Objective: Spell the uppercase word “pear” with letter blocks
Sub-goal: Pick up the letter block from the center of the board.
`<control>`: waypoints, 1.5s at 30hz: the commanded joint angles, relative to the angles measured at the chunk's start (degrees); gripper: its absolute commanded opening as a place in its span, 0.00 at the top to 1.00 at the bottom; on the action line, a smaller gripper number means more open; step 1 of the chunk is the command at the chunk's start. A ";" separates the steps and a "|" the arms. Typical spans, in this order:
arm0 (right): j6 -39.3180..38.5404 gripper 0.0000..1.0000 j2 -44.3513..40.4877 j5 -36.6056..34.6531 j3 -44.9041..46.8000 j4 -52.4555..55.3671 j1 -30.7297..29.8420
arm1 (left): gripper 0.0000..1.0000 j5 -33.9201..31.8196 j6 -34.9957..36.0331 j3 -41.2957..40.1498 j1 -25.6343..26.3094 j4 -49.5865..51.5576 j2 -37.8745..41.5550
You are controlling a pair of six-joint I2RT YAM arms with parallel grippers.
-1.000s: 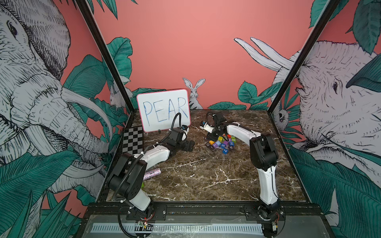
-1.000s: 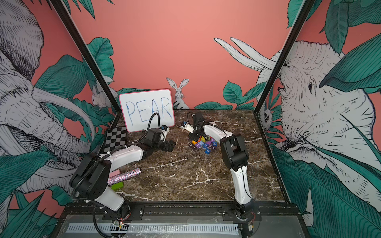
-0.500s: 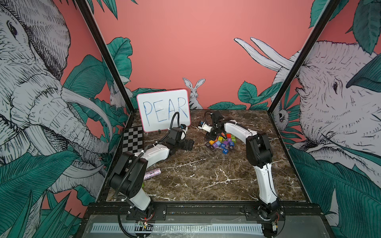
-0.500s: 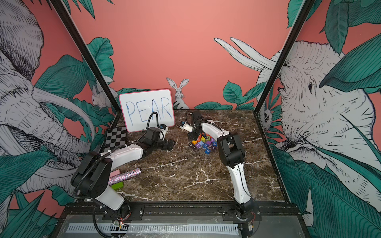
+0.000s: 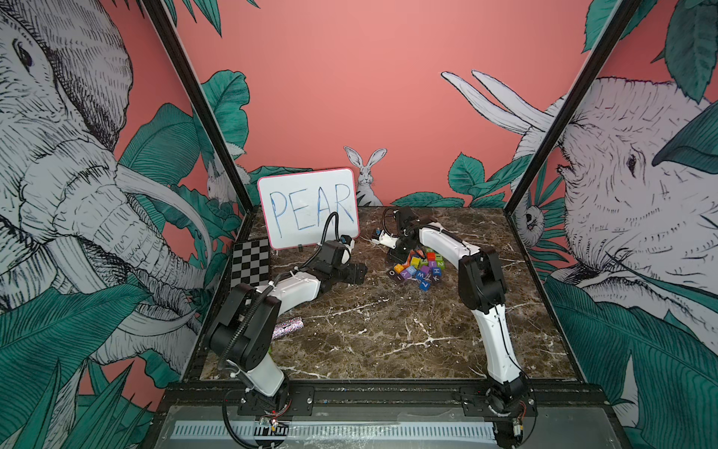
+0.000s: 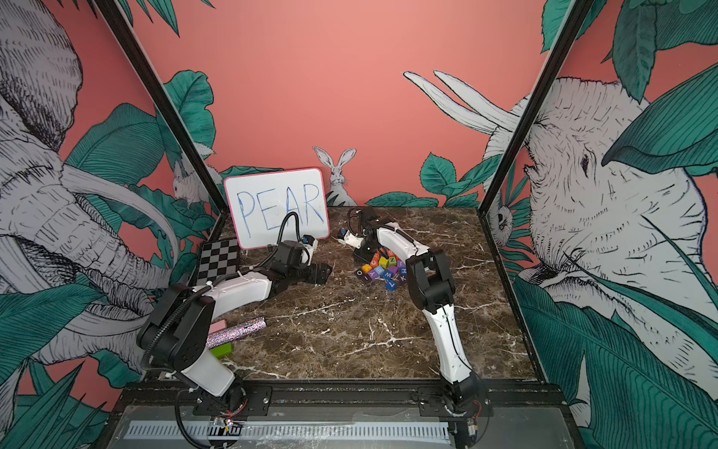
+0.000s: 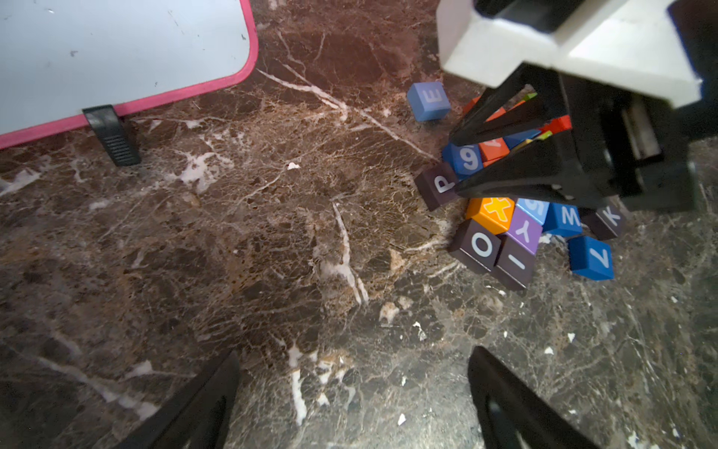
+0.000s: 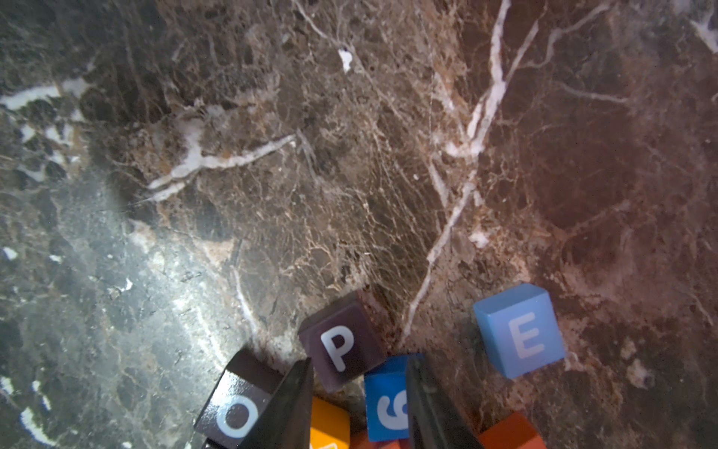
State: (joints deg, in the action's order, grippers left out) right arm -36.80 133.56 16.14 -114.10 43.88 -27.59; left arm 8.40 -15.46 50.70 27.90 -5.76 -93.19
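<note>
The letter blocks [image 5: 417,268] lie in a small heap at the back middle of the marble table, also seen as the heap [image 6: 382,268]. The dark-brown P [image 8: 342,346] sits at the heap's edge, and the blue E [image 8: 518,330] lies alone a little apart. My right gripper [image 8: 359,388] is down in the heap, narrowly open. Its fingers straddle a blue 9 block [image 8: 384,404], with the P just off the tips, gripped by neither finger. The left wrist view shows the same P [image 7: 437,186] and E [image 7: 428,101]. My left gripper [image 7: 357,388] is wide open over bare marble, left of the heap.
A pink-rimmed whiteboard [image 5: 309,210] reading PEAR stands at the back left, beside a checkerboard [image 5: 250,262]. A glitter cylinder [image 6: 237,330], a green block [image 6: 221,352] and a pink block [image 6: 217,324] lie near the left arm's base.
The right arm's elbow has swung slightly to the left while its gripper stays in the heap. The left arm has hardly moved.
</note>
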 commanded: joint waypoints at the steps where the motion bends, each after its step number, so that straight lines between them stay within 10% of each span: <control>1: -1.77 0.57 1.18 0.28 -1.20 3.06 -0.09 | 0.07 0.71 -1.21 0.46 -0.30 -1.45 -0.15; 45: -4.08 0.55 11.02 -0.52 -16.02 13.38 -1.28 | 0.06 1.37 -4.91 -2.18 -0.35 -4.61 -0.22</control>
State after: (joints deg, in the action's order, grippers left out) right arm -39.51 143.48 15.20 -128.09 53.93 -28.25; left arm 9.67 -19.35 49.32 27.81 -9.78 -93.82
